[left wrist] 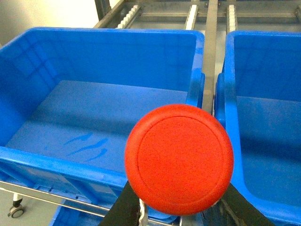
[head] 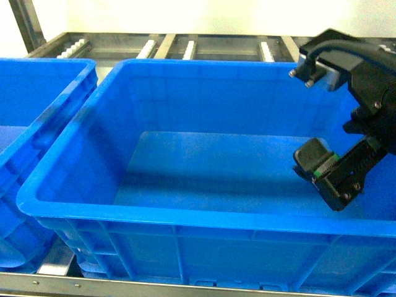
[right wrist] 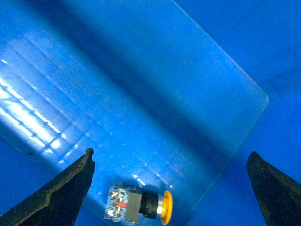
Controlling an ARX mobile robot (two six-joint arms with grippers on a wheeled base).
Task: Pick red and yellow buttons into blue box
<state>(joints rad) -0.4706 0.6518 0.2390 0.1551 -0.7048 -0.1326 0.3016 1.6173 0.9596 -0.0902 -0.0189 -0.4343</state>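
The red button point(left wrist: 178, 159) fills the middle of the left wrist view, cap toward the camera. My left gripper point(left wrist: 181, 205) is shut on it, with black fingers point(left wrist: 123, 207) showing below the cap on both sides. It hangs above the gap between two blue crates. The yellow button point(right wrist: 138, 205) lies on its side on the floor of the blue box point(right wrist: 155, 84), between and beyond the spread fingers of my open right gripper point(right wrist: 170, 155), touching neither. In the head view my right gripper point(head: 326, 173) hangs inside the blue box point(head: 185, 216) at its right side; the yellow button is hidden there.
A second blue crate point(head: 37, 124) stands left of the box, also seen as the left crate point(left wrist: 94, 108) in the left wrist view. Both rest on a metal roller rack point(head: 185, 46). The crate walls are tall and sloping.
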